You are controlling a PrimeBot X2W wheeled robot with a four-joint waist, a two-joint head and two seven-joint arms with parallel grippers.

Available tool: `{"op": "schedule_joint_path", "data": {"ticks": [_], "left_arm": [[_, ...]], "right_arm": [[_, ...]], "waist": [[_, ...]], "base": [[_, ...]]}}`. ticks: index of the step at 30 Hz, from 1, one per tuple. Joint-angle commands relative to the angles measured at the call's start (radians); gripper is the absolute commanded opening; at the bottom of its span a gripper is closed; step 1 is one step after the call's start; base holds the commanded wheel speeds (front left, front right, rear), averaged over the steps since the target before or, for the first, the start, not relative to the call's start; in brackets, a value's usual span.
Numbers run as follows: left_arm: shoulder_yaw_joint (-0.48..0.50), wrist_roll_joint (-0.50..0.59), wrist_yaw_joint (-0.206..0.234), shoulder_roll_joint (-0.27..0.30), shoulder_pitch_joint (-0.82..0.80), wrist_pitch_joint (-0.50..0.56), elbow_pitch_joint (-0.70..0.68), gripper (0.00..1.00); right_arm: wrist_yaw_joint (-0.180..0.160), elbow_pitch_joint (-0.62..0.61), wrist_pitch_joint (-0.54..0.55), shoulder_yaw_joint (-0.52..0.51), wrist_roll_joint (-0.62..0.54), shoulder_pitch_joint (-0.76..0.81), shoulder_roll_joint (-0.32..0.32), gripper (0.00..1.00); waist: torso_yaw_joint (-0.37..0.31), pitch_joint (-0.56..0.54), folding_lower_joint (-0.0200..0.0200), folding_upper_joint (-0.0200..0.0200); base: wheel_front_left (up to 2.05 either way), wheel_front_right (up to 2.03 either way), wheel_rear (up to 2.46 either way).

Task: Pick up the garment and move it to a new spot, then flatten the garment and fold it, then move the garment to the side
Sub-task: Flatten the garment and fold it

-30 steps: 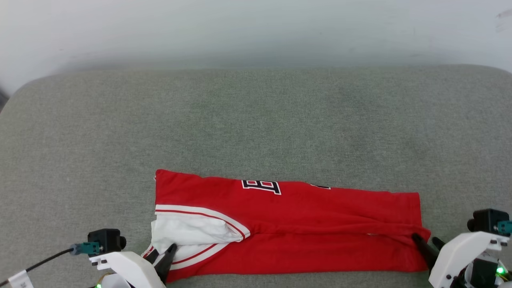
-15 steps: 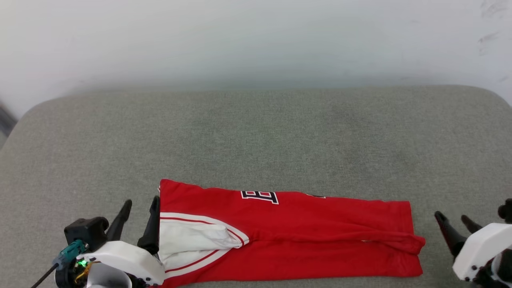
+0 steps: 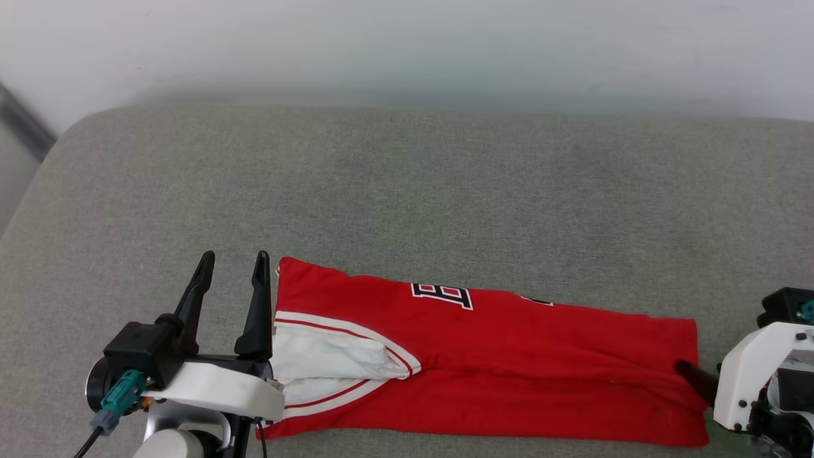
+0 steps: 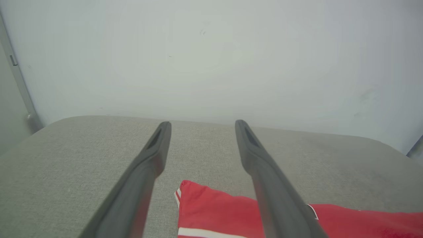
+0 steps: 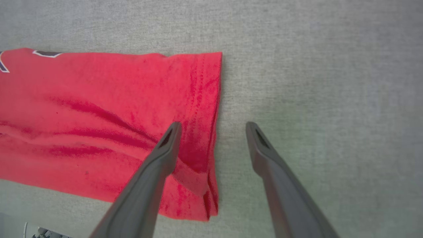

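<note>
I read one black, white-edged letter [image 3: 442, 294] on red shirt [image 3: 509, 356]: looks like B, half hidden at fold. Second mark [image 3: 538, 301] beside it unreadable.

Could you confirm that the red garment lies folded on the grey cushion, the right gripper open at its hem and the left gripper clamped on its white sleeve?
Not quite: the head view shows the left gripper open beside the garment, gripping nothing. The rest stands: folded on the grey cushion, right gripper open at the hem.
</note>
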Motion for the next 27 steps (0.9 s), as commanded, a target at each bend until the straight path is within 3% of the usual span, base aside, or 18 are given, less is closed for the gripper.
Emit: {"op": "schedule_joint_path", "data": {"ticks": [1,10,11,12,21,27], "left_arm": [[-0.005,0.011,0.003,0.001,-0.015,0.003,-0.010,1.00],[-0.027,0.026,0.002,0.005,-0.041,0.014,-0.016,1.00],[-0.029,0.025,0.001,0.005,-0.041,0.016,-0.013,1.00],[-0.029,0.025,0.001,0.005,-0.041,0.016,-0.011,1.00],[-0.027,0.026,0.022,0.020,-0.003,0.030,0.007,1.00],[-0.021,0.018,0.043,0.025,0.032,0.040,-0.008,1.00]], "right_arm": [[0.000,0.018,0.005,0.012,-0.005,-0.020,0.007,1.00],[0.001,0.192,0.067,0.097,0.045,-0.033,0.076,1.00],[0.001,0.204,0.071,0.107,0.050,-0.033,0.079,0.37],[0.001,0.212,0.066,0.115,0.056,-0.035,0.078,0.00],[0.001,0.161,-0.009,0.156,0.099,-0.074,-0.001,0.00],[0.000,0.119,-0.025,0.124,0.103,-0.059,-0.041,0.00]], "waist": [[0.024,0.033,0.0000,0.0000],[0.047,0.074,0.0000,0.0000],[0.047,0.074,0.0000,0.0000],[0.047,0.074,0.0000,0.0000],[0.017,0.003,0.0000,0.0000],[-0.007,-0.040,0.0000,0.0000]], "base": [[0.00,0.00,0.00],[0.00,0.00,0.00],[0.00,0.00,0.00],[0.00,0.00,0.00],[0.00,0.00,0.00],[0.00,0.00,0.00]]}}
